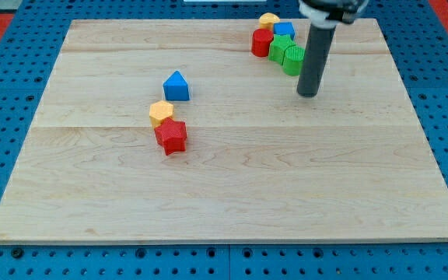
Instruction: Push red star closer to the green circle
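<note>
The red star [171, 136] lies left of the board's middle, touching a yellow block [161, 112] just above it. The green circle [294, 59] sits at the view's top right in a cluster, next to a green block [280, 47]. My tip [308, 93] rests on the board just below and right of the green circle, far to the right of the red star.
A blue triangle-topped block [176, 85] stands above the yellow block. The top-right cluster also holds a red cylinder [262, 42], a blue block [284, 30] and a yellow block [269, 20]. The wooden board [224, 194] lies on a blue pegboard.
</note>
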Robot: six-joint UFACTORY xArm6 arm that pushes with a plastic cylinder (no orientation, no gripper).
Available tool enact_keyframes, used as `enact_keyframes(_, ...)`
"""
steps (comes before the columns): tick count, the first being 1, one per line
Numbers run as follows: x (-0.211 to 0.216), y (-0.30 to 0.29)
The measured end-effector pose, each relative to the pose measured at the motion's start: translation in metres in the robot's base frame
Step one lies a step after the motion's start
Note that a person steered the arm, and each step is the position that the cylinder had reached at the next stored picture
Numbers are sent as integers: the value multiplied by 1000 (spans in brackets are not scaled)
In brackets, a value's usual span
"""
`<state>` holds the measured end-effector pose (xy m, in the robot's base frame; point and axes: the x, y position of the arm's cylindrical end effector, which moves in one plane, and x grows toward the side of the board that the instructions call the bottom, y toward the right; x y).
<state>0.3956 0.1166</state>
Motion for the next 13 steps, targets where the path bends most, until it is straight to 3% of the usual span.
enact_keyframes(2,112,-94)
enact_keyframes(3,135,-171)
enact_keyframes(5,104,-233)
enact_keyframes(9,78,-210)
enact_keyframes(13,75,-124)
